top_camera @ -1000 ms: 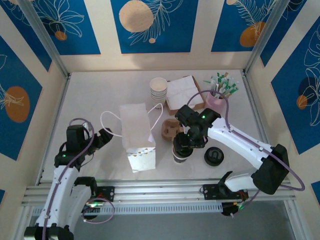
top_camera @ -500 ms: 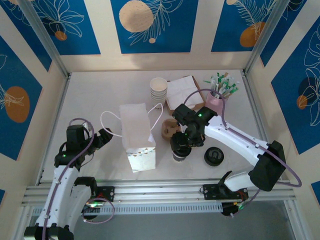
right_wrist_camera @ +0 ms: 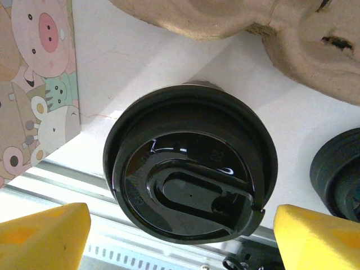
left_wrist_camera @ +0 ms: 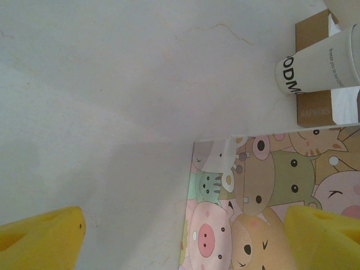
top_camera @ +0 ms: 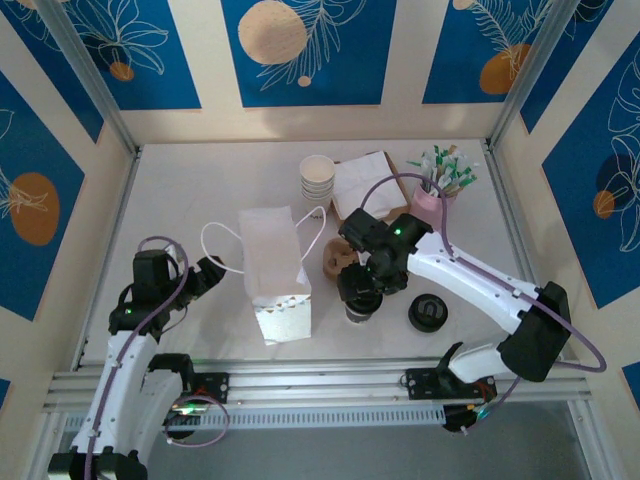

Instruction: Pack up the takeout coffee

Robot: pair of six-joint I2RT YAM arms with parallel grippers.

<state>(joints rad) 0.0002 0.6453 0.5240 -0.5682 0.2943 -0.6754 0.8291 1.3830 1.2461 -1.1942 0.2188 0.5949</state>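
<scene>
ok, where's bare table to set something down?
Back-left table, between the back wall, the cup stack and the paper bag, is bare. Crowded right of the bag: napkin box, stirrer cup, cardboard carrier, lidded cup and spare lid, with the right arm over them.

Lab booth: aluminium frame (top_camera: 320,386), printed panels (top_camera: 300,50) (blue, leafy).
</scene>
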